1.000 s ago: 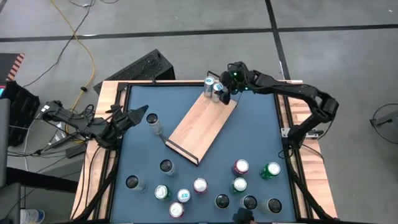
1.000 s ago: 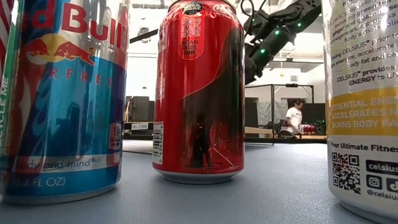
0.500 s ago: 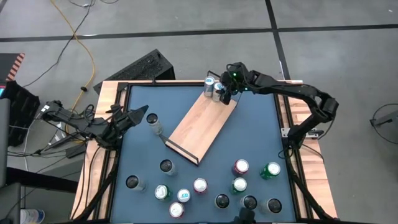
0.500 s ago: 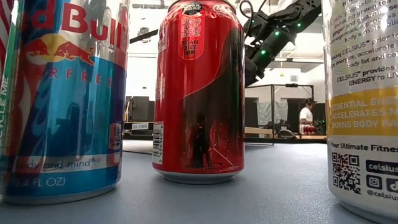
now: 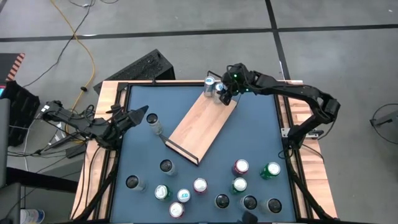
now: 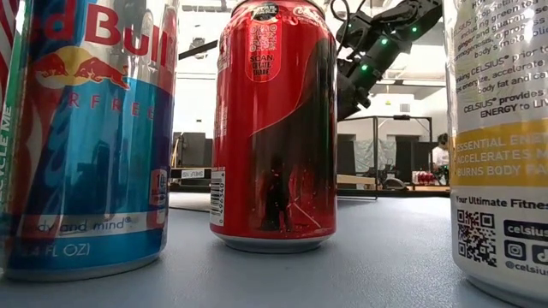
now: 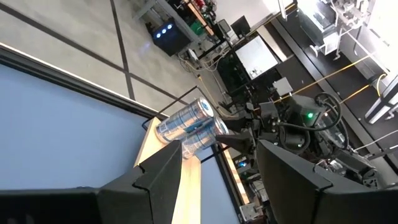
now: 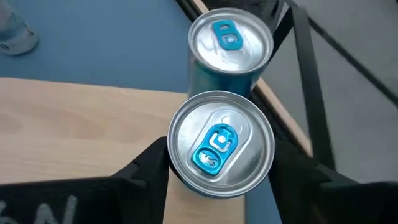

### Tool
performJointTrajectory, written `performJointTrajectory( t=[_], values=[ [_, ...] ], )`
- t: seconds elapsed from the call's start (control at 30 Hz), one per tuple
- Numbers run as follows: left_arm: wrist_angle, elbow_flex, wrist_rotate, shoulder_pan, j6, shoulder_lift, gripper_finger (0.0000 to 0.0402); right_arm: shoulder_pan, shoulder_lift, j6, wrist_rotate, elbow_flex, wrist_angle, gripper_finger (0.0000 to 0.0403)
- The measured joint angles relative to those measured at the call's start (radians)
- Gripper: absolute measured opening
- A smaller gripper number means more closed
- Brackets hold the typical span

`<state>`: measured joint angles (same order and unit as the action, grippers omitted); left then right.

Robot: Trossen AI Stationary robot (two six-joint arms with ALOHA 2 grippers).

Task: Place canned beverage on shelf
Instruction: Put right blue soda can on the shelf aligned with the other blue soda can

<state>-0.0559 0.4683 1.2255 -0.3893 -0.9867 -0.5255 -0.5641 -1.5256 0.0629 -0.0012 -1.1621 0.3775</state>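
Shelf (image 5: 202,126) end, right gripper (image 8: 219,163) clamping can (image 8: 219,144)

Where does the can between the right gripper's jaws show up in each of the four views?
High view: the gripped can sits at the far end of the shelf, under the right gripper.
Low view: not visible; the near cans block that spot.
Left wrist view: far off, the right-hand of two silver-blue cans.
Right wrist view: centre, its lid between the jaws.
Shared landmark: the second can beside it.
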Motion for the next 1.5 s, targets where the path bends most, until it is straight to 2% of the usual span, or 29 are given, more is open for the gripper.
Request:
performJointTrajectory(
  t=[0.43,0.73,0.87,1.17,1.37,1.5],
  values=[
    [0.0,0.0,0.0,0.0,-0.002,0.0,0.0194,0.133,0.002,-0.151,0.308,0.002,0.026,0.0209],
    [0.0,0.0,0.0,0.0,-0.004,0.0,0.0194,0.166,0.002,-0.323,0.343,0.002,0.023,0.0209],
    [0.0,0.0,0.0,0.0,-0.004,0.0,0.0194,0.166,0.002,-0.341,0.389,0.002,0.021,0.0209],
    [-0.002,0.0,0.0,0.0,-0.005,0.0,0.0194,0.199,-0.001,-0.354,0.41,0.002,-0.007,0.0209],
    [-0.002,0.0,0.0,0.0,-0.005,0.0,0.0194,0.244,-0.001,-0.362,0.543,0.002,-0.008,0.0209],
    [-0.002,0.0,0.0,0.0,-0.01,0.0,0.0194,0.248,-0.001,-0.355,0.55,0.002,-0.01,0.0208]
  ],
)
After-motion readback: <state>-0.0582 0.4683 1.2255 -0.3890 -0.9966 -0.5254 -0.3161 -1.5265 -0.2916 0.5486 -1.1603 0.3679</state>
